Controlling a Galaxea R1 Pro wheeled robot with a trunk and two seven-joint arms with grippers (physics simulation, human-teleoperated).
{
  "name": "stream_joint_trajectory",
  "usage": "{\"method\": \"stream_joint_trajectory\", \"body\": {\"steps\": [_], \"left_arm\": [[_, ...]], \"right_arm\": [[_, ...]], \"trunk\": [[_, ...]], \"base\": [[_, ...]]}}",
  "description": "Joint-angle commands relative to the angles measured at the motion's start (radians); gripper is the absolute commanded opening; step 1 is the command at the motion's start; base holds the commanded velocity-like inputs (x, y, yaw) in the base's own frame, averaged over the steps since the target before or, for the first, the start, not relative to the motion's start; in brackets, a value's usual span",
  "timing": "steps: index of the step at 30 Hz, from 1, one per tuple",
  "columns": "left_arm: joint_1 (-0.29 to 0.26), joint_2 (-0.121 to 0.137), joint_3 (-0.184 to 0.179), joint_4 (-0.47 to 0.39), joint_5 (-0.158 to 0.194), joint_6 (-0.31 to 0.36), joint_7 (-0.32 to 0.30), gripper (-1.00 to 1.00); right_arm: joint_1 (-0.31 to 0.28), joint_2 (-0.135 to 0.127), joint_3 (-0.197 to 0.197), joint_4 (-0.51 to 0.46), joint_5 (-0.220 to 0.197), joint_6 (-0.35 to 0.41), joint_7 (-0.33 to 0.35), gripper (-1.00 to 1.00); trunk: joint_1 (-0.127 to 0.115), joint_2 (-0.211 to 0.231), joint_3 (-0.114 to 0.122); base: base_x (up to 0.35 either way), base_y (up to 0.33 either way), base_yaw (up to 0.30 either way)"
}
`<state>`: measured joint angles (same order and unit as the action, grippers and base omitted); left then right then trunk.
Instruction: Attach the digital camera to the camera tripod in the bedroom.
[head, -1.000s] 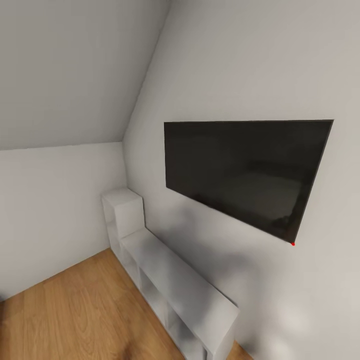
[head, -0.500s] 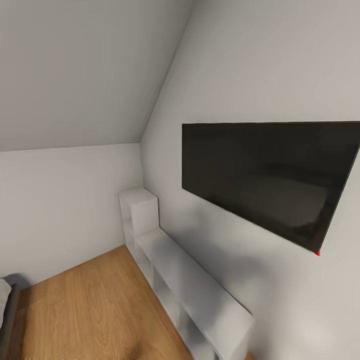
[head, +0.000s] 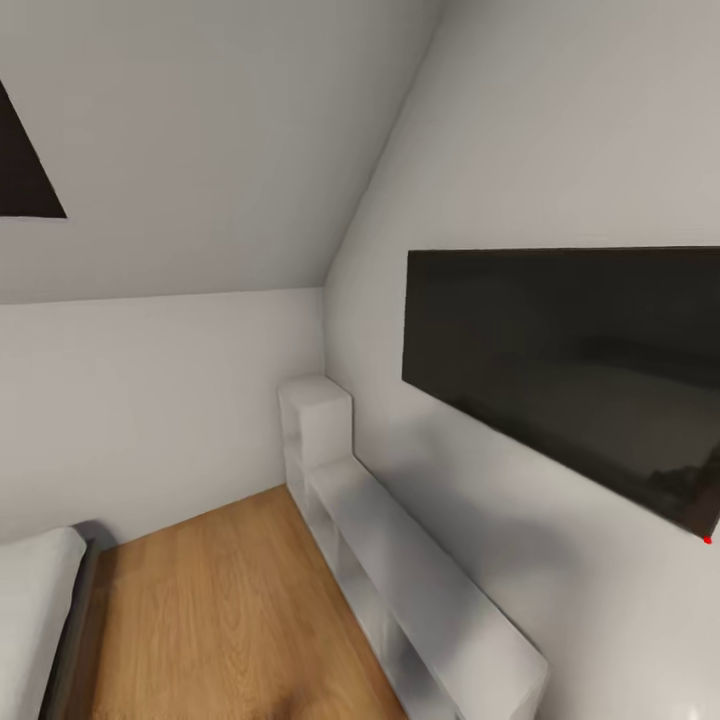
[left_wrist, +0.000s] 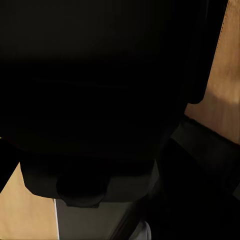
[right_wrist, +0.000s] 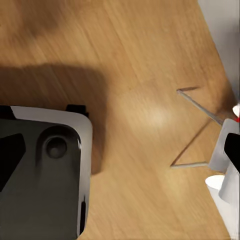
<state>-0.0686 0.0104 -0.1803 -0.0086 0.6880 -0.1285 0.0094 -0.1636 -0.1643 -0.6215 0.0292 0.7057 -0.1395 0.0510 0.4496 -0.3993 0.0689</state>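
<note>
The head camera is taking in the bedroom (head: 180, 400): white walls, a dark television (head: 570, 370), low white cube shelving (head: 400, 560), plank floor (head: 220, 610) and a bed corner (head: 30, 600). In the right wrist view, thin silver rods (right_wrist: 200, 105) are slanting above the floor, possibly camera tripod legs. A black mass (left_wrist: 100, 75) is blocking the left wrist view. Where the digital camera is, which way it points and how either pincer stands cannot be told. Judgement: the camera is light, rigid and lens-fragile, so grasp its body sides.
</note>
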Motion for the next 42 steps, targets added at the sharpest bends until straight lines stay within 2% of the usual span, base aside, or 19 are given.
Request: {"method": "stream_joint_trajectory", "body": {"steps": [1, 42], "left_arm": [[0.000, 0.000, -0.008, 0.000, 0.005, -0.002, 0.000, -1.00], [0.000, 0.000, -0.010, -0.001, 0.003, -0.002, 0.000, -1.00]], "right_arm": [[-0.001, -0.001, -0.008, 0.003, 0.006, -0.005, 0.002, 1.00], [-0.001, 0.002, -0.006, 0.005, 0.009, -0.005, 0.004, 1.00]], "trunk": [[0.000, -0.001, 0.000], [0.000, -0.001, 0.025]], "base": [[0.000, 0.000, 0.265], [0.000, 0.000, 0.265]]}}
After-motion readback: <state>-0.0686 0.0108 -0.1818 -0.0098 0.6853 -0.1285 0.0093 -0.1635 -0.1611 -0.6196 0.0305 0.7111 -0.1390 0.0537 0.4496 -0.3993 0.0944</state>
